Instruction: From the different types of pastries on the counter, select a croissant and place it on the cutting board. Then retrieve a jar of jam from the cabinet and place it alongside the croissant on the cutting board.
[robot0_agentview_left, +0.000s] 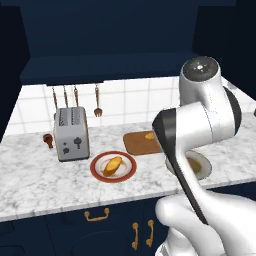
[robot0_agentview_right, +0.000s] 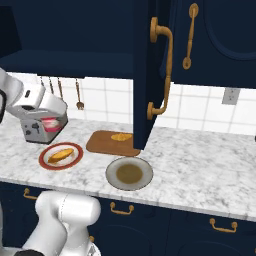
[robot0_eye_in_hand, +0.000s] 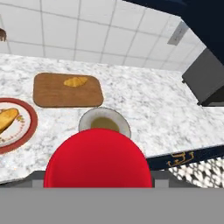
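Pinching the jar of jam (robot0_agentview_right: 50, 124), the jaws hover above the table (robot0_agentview_right: 200, 160); the croissant (robot0_agentview_right: 121, 136) lies on the cutting board (robot0_agentview_right: 102, 144), at the board's one o'clock.

wall: white square tiles (robot0_agentview_right: 200, 107) with a grey outlet (robot0_agentview_right: 230, 95) | hanging utensils (robot0_agentview_left: 75, 97) on the tiles | toaster (robot0_agentview_left: 71, 133) standing below them | lower cupboards (robot0_agentview_right: 200, 227): navy with gold handles | upper door (robot0_agentview_right: 150, 70): navy, swung open, gold handle
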